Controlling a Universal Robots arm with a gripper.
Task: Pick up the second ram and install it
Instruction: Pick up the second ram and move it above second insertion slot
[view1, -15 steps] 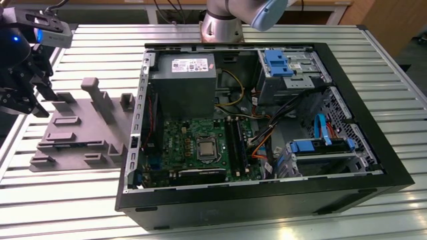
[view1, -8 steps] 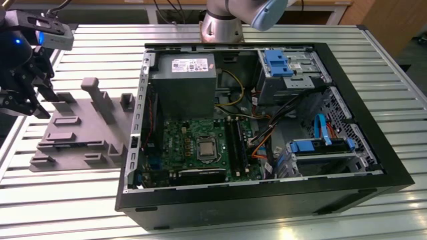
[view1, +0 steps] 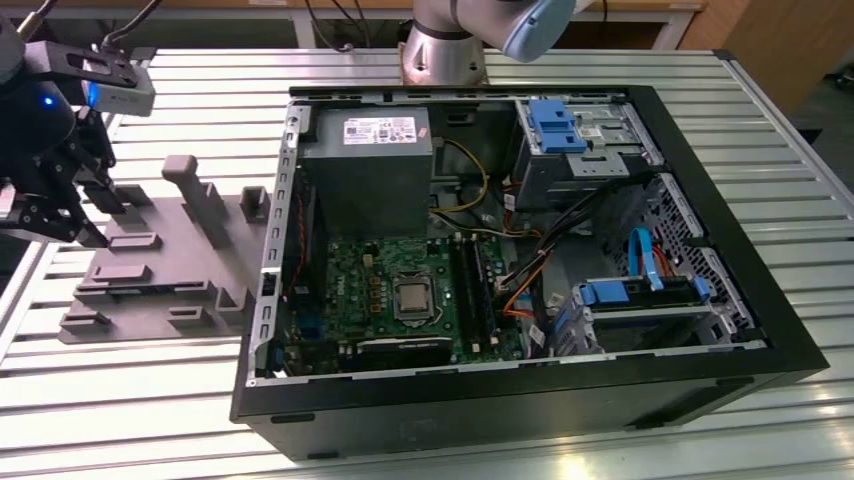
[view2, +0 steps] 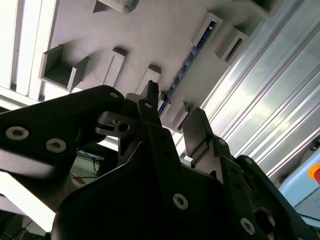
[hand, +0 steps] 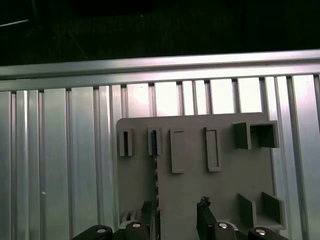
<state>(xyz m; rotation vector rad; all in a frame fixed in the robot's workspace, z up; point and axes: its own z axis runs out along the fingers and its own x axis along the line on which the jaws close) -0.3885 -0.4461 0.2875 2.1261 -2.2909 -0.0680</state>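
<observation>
The second ram (view2: 186, 64) is a thin dark blue-green board standing on edge in a slot of the grey holder plate (view2: 150, 35). In the first wrist view the ram (hand: 155, 172) runs down the plate (hand: 200, 190) toward my fingers. My gripper (view2: 172, 112) is open well above the plate. The ram's near end lies below the two black fingertips (view2: 150, 97), closer to one of them and not clamped. In the exterior view the gripper (view1: 67, 222) hangs over the far-left end of the holder plate (view1: 167, 265).
An open black computer case (view1: 534, 390) lies to the exterior view's right of the plate. It holds the motherboard (view1: 400, 290) with long black memory slots (view1: 470, 280), a power supply (view1: 363, 150) and blue drive brackets (view1: 641, 292). Everything rests on a ribbed aluminium table (view1: 120, 400).
</observation>
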